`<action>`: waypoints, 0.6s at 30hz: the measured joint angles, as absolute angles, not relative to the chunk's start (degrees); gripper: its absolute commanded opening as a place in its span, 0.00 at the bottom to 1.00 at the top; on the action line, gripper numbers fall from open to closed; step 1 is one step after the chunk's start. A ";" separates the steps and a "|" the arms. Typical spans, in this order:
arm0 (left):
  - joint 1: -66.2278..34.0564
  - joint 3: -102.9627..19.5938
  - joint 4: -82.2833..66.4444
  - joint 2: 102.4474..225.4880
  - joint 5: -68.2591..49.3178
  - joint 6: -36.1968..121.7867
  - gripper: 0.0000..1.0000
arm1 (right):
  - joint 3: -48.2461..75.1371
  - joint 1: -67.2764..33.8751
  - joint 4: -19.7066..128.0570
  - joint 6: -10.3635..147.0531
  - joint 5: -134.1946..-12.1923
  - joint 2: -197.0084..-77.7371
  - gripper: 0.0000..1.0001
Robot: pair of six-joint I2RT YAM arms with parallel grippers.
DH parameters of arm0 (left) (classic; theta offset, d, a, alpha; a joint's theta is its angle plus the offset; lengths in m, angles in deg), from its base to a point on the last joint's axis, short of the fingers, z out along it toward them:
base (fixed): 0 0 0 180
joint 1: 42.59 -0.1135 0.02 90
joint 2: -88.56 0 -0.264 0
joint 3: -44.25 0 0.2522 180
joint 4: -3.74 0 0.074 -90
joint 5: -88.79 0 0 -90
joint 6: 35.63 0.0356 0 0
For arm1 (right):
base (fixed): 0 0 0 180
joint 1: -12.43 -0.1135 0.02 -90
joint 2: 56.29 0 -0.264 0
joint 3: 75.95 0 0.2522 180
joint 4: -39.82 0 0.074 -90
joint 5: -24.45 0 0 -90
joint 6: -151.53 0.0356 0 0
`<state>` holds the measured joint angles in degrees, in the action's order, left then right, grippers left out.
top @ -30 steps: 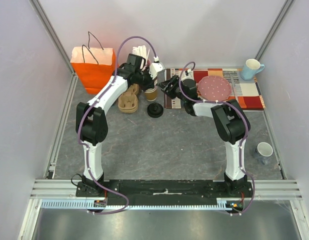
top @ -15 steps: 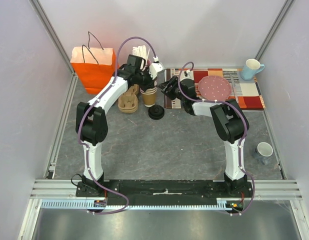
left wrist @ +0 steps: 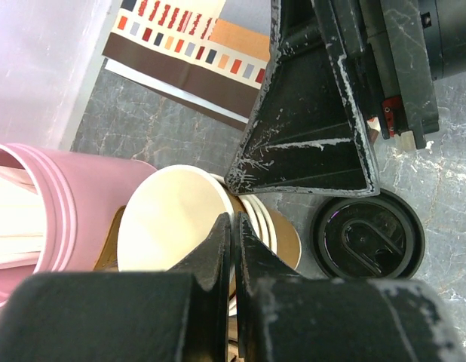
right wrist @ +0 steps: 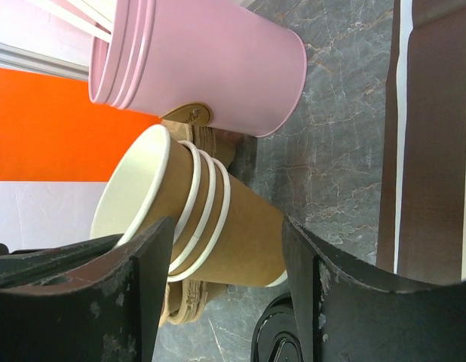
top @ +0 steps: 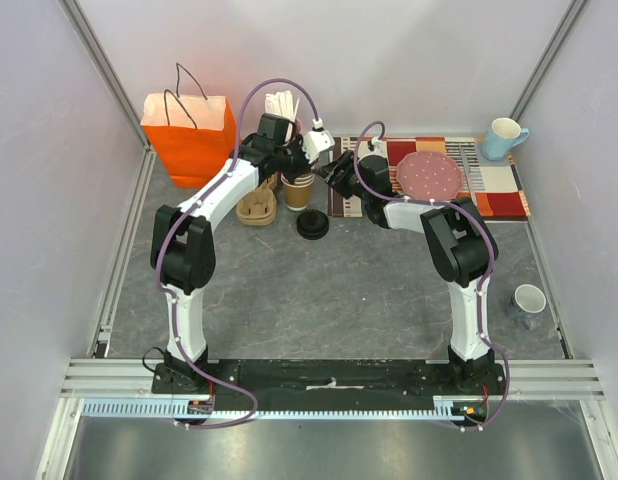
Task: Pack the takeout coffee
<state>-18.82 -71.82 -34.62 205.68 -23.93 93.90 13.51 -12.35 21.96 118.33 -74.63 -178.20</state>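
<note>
We see left pincer (left wrist: 233, 225) closed at rim of stacked cups (left wrist: 173, 219), grip unclear. Right pincer (right wrist: 225, 226) open, facing stack. Takeout coffee (top: 311, 224) on worktop (top: 319, 290), just near of stack. Pink tumbler (left wrist: 59, 196) crowds far side.

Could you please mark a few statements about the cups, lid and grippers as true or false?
1. The black lid lies on the table beside the cup stack. True.
2. The right gripper is shut. False: it is open, with a finger on either side of the cup stack.
3. The left gripper is shut on the top cup at its rim. True.
4. The pink plate lies on the bare table. False: it lies on the patterned mat.
</note>
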 measured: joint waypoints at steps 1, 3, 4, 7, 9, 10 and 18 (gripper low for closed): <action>-18.75 -71.82 -34.51 205.62 -23.78 94.06 0.02 | 13.51 -12.37 22.01 118.24 -74.66 -178.20 0.67; -18.75 -71.82 -34.14 205.46 -23.71 94.30 0.02 | 13.51 -12.46 22.03 118.04 -74.70 -178.20 0.68; -18.75 -71.82 -33.92 205.33 -23.71 94.38 0.02 | 13.51 -12.48 22.01 117.82 -74.72 -178.20 0.68; -18.71 -71.77 -33.27 205.07 -23.56 94.67 0.02 | 13.69 -12.57 22.14 117.30 -74.85 -178.20 0.69; -18.71 -71.36 -32.44 204.96 -23.27 94.89 0.02 | 14.02 -12.59 22.44 116.93 -74.94 -178.20 0.69; -18.71 -70.99 -32.02 204.85 -23.01 95.08 0.02 | 14.26 -12.59 22.55 116.62 -74.96 -178.20 0.69; -18.55 -69.61 -31.76 203.50 -20.91 95.80 0.02 | 15.52 -12.98 24.04 114.33 -75.64 -178.20 0.70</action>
